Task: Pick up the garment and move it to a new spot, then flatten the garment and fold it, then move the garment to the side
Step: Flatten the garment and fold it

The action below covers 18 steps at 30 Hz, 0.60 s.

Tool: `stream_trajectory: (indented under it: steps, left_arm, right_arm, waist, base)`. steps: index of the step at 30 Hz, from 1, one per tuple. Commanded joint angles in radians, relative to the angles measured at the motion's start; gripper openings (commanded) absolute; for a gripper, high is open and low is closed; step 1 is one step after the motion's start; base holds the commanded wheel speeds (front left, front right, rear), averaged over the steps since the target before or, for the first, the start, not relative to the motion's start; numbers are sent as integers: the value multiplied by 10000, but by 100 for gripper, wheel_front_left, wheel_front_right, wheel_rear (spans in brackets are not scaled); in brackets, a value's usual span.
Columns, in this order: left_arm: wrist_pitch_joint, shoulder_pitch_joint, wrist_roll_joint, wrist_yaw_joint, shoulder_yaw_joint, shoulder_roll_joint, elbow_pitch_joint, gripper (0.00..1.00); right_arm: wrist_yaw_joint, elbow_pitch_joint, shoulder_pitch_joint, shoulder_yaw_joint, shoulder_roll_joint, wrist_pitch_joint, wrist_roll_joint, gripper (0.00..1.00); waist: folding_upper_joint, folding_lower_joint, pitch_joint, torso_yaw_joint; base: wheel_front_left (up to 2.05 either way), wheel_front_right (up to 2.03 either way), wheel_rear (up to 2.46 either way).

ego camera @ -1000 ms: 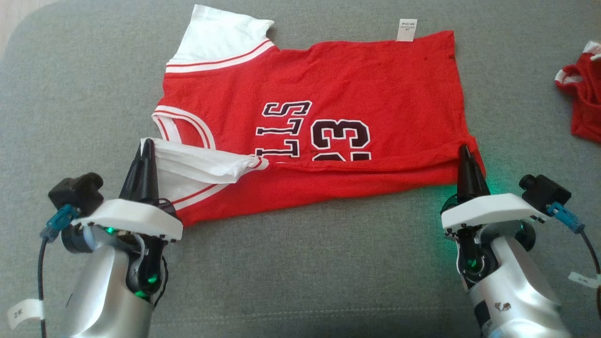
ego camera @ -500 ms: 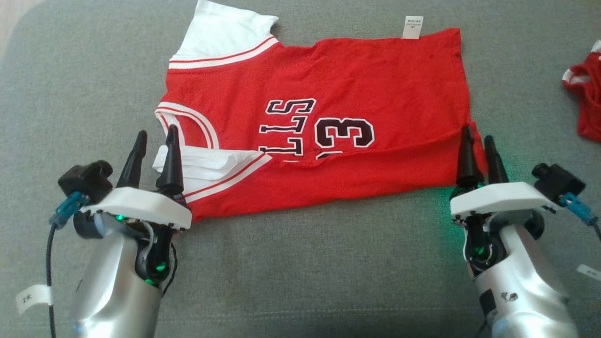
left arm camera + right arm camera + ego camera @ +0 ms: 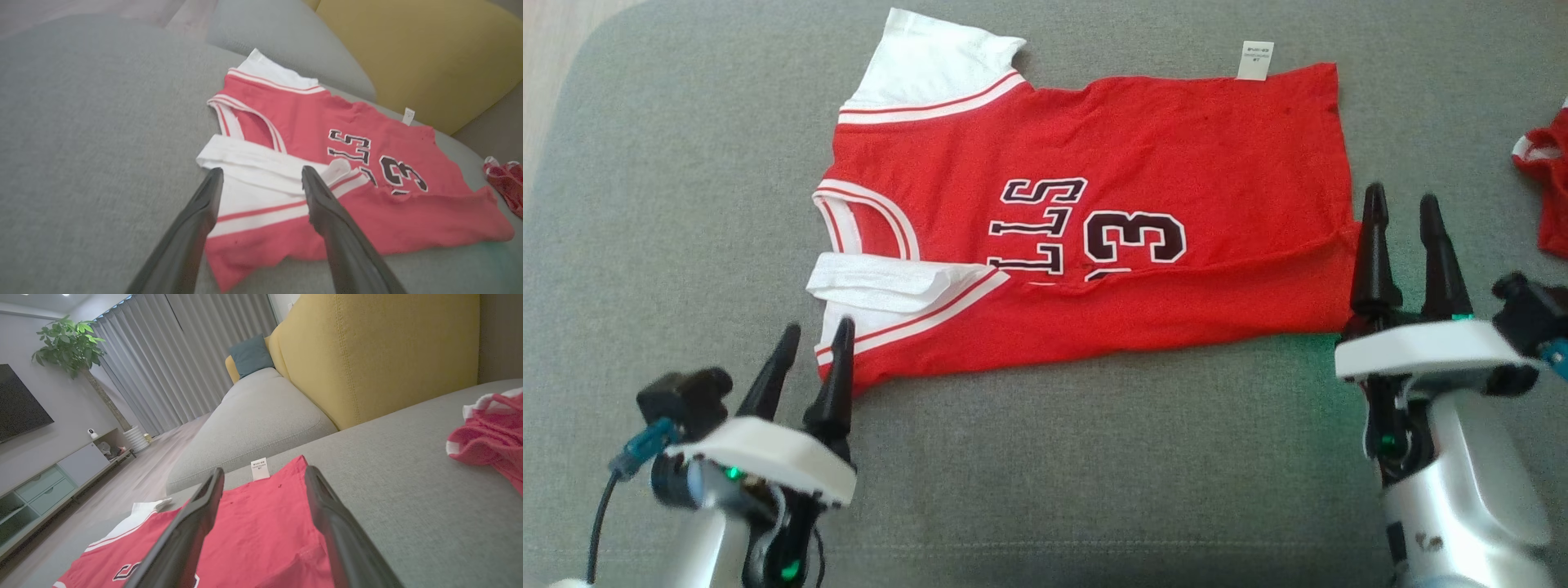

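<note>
Grey sofa seat (image 3: pixel 1054 457): red jersey (image 3: pixel 1143 147) flat, near edge folded over. Left tool (image 3: pixel 817 331), right tool (image 3: pixel 1401 196) released, empty. Mid-fold; next likely regrasp near-left corner.

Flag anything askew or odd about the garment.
The jersey is folded unevenly: the near flap runs slanted across the number, and the white sleeve lies bunched beside the collar. A care tag pokes out past the far edge.

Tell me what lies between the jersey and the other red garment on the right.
Head view: bare grey cushion, with the open right gripper beside the jersey.
</note>
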State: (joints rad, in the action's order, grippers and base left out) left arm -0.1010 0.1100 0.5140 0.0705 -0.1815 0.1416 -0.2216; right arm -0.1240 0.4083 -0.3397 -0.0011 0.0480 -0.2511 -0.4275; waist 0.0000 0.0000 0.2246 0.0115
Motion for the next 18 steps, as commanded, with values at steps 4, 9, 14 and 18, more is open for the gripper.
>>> stream_trajectory:
  steps: [4,9,14,18]
  left_arm:
    - [1010,-438,209,-372,252,445,922,100]
    - [1942,-704,498,-659,216,465,915,100]
    - [2146,-527,663,-779,293,443,577,100]
    - [2221,-343,820,-784,387,459,179,100]
  right_arm:
    - [-67,-707,257,278,22,-106,128,100]
    - [-67,-853,294,434,22,-106,42,100]
    - [-67,-968,229,497,22,-106,-12,100]
    - [-67,-999,230,473,22,-106,1,100]
  waist:
    - [0,0,29,7]
    - [0,0,113,-86]
    - [0,0,231,-252]
    - [0,0,302,-397]
  base:
    - [0,0,0]
    - [0,0,0]
    - [0,0,0]
    - [0,0,0]
